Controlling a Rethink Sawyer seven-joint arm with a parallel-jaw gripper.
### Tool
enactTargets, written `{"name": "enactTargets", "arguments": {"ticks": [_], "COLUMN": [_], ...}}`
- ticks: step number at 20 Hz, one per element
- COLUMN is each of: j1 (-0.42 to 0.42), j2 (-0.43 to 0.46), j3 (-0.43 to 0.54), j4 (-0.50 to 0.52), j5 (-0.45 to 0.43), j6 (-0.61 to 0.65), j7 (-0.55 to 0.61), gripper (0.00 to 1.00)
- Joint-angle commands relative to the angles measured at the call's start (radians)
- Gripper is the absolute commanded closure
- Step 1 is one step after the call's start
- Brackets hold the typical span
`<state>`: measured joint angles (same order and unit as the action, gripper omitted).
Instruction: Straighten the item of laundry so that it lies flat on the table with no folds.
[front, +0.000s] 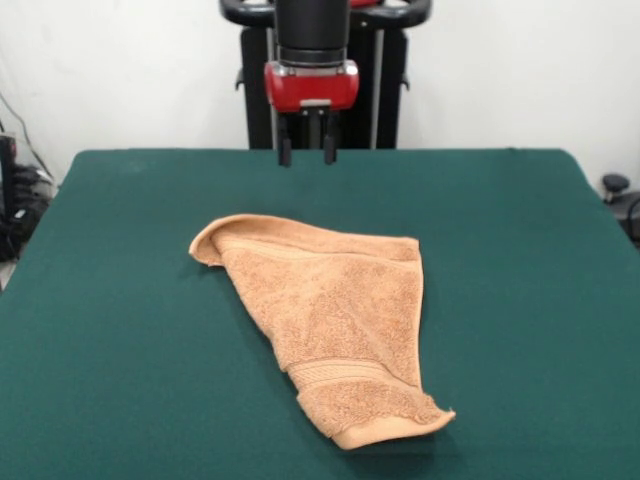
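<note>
Your gripper (307, 155) hangs above the far side of the table (110, 300), its two fingers spread apart and holding nothing. The towel (335, 320) lies nearer the camera, well apart from it, folded into a rough triangle. Straightening looks not yet started; next you would need to descend and pinch the folded-over upper-left corner.
</note>
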<state>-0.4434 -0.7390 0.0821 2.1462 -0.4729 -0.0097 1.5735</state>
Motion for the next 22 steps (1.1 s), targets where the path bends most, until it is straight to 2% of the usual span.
{"name": "enactTargets", "arguments": {"ticks": [1,7,11,22], "j1": [0.034,0.017,-0.006,0.0], "j2": [0.047,0.042,0.035,0.026], "j3": [0.011,0.015,0.046,0.056], "j4": [-0.066,-0.06,-0.05,-0.048], "j5": [-0.043,-0.037,-0.013,-0.026], "j6": [-0.08,-0.081,-0.036,-0.033], "j7": [0.118,0.119,0.123,0.109], "gripper": [0.0,0.0,0.0,0.0]}}
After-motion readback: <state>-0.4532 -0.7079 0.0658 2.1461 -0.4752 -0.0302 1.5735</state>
